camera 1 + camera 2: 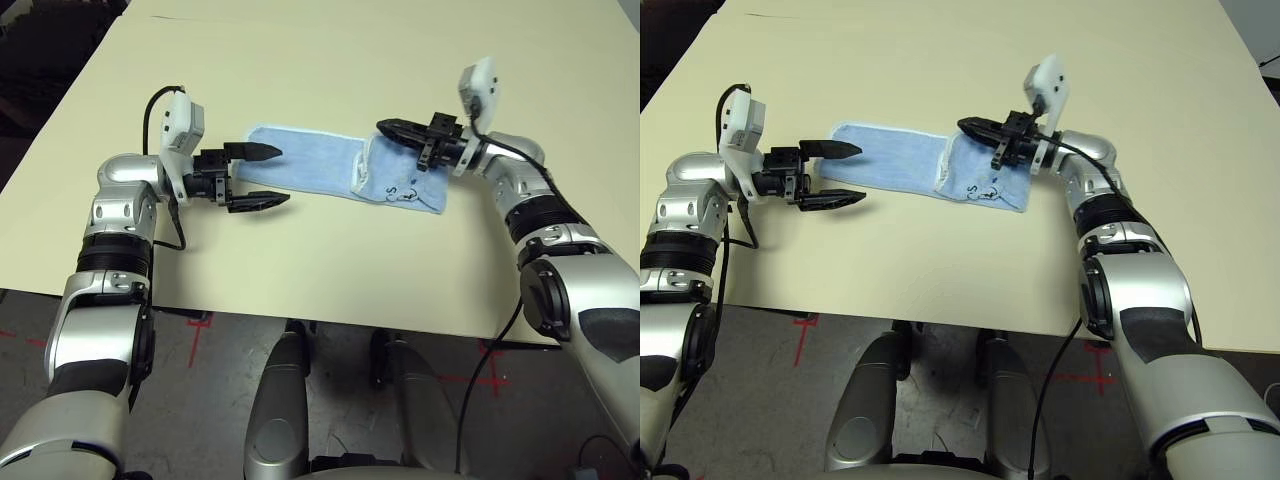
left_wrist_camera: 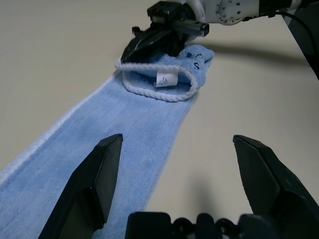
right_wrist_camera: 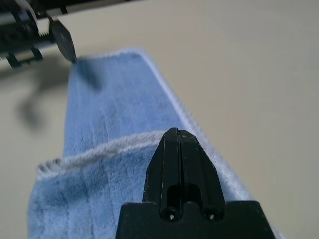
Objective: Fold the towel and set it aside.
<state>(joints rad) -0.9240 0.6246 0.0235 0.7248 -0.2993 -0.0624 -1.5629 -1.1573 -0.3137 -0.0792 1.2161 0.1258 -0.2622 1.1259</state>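
Note:
The light-blue towel [image 1: 305, 165] lies as a long strip across the middle of the table, and its right end is folded back over itself, black handwritten marks [image 1: 400, 192] facing up. My right gripper [image 1: 385, 127] is shut, its tip pinching the white-edged rim of that folded flap [image 2: 157, 82], which stands up in a loose loop. At the towel's left end my left gripper [image 1: 270, 176] is open. One of its fingers [image 1: 262, 151] hovers over the cloth, the other sits beyond the near edge above bare table. Nothing is between them.
The cream table [image 1: 330, 270] has bare surface in front of, behind and on both sides of the towel. Its near edge [image 1: 300, 315] runs just in front of my arms, with grey floor and red tape marks below.

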